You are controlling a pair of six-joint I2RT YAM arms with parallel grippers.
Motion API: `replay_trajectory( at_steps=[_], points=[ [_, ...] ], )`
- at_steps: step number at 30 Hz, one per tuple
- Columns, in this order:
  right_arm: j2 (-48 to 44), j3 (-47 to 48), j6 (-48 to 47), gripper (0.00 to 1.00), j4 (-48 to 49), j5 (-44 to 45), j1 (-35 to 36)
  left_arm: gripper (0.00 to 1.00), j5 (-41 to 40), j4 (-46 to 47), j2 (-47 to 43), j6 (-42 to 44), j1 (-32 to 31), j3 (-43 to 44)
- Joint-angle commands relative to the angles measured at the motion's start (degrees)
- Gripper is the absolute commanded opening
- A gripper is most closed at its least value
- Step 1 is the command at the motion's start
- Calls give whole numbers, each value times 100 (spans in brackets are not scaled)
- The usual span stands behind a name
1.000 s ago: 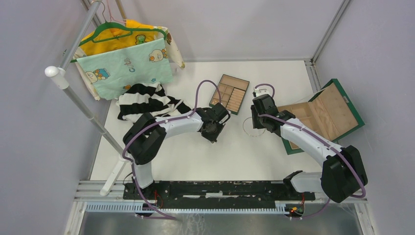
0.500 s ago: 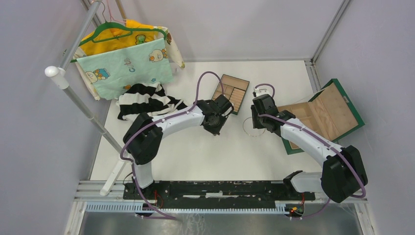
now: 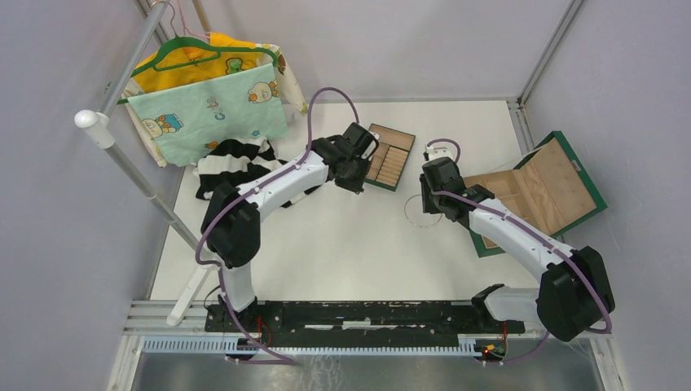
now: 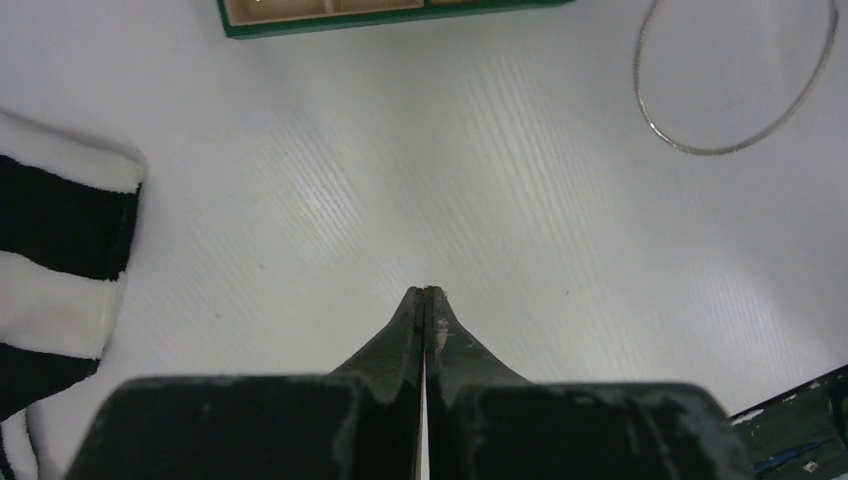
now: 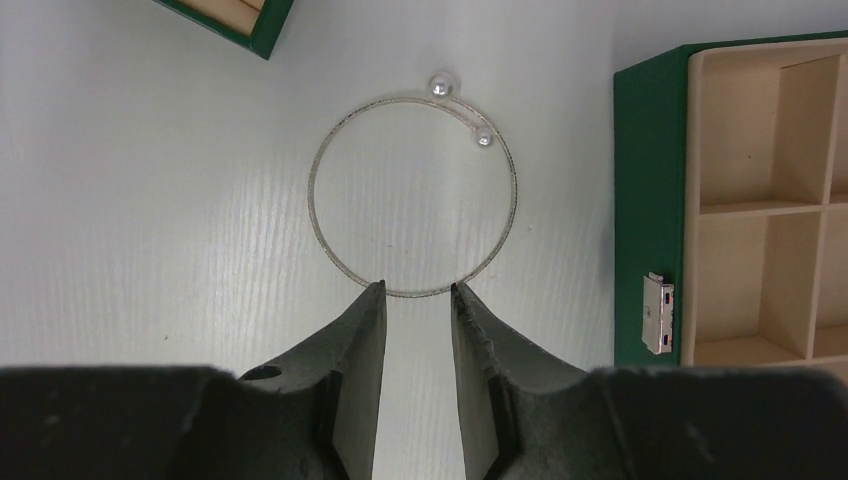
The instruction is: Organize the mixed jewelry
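Observation:
The thin silvery wire hoop (image 5: 313, 195), with two pearl beads at its ends, lies flat on the white table (image 3: 326, 244); it also shows as the hoop (image 3: 407, 212) and the hoop (image 4: 712, 153). My right gripper (image 5: 417, 288) (image 3: 429, 208) is open, and its tips straddle the hoop's near arc. My left gripper (image 4: 427, 291) (image 3: 356, 179) is shut, with a tiny gold-tan speck pinched at its very tip. It hovers just short of the small tan compartment tray's green rim (image 3: 405, 163) (image 4: 400, 20).
A large open green box (image 3: 570, 175) (image 5: 650, 180) with tan compartments lies to the right of the hoop. A black-and-white striped cloth (image 3: 244, 167) (image 4: 50, 250) lies left of the left gripper. Hung clothes (image 3: 212, 98) on a rack fill the back left.
My left arm has swung from mid-table up and back toward the small tray, its jaws staying shut. The right arm and the hoop have not moved.

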Motion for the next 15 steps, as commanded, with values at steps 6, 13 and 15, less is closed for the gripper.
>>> replay_trajectory(
  at_steps=[6,13,15],
  points=[
    [-169,32,92,36,132,225,20,2,157,61,605,-358,505,958],
    [-167,192,75,36,85,231,16,2,312,-13,1087,-497,590,1507],
    [-187,187,79,36,69,244,17,2,313,29,1225,-528,595,1678]
  ],
)
